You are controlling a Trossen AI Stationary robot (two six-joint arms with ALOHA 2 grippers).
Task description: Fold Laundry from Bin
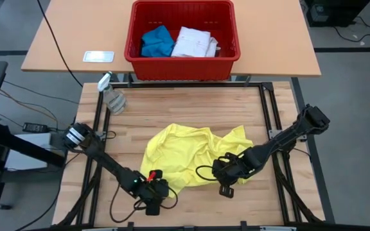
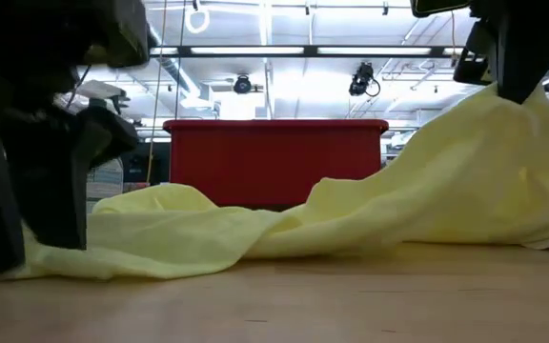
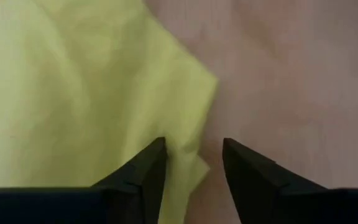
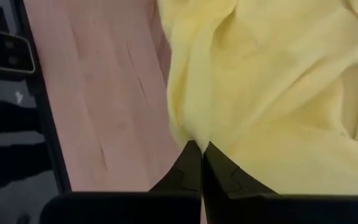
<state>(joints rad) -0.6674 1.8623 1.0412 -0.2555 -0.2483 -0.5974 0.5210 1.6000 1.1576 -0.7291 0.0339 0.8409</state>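
A bright yellow T-shirt [image 1: 194, 154] lies crumpled on the wooden table's middle. My right gripper [image 1: 227, 183] is shut on the shirt's right near part, which it holds raised [image 2: 484, 124]. My left gripper [image 1: 153, 196] stands open at the shirt's near left edge. A corner of that edge [image 3: 194, 168] lies between its fingertips [image 3: 194, 158]. The red bin [image 1: 182, 38] stands beyond the table's far edge. In it lie a blue piece [image 1: 156, 42] and a white shirt [image 1: 194, 42]. My left gripper's open fingers [image 3: 157, 162] stand over the shirt's near edge; whether they touch the cloth I cannot tell. My right gripper pinches a bunched fold of the yellow shirt [image 4: 194, 134] between its two fingers, slanting down from above. The cloth [image 2: 427, 162] slopes up from the table to the fingers, and the rest of the shirt lies on the wood.
A clear spray bottle [image 1: 112, 96] stands at the table's far left corner. A white card [image 1: 99, 56] rests on the tan table beside the bin. Black frame rails [image 1: 272, 122] run along the wooden table's sides. Bare wood [image 1: 191, 109] shows between the shirt and the far edge.
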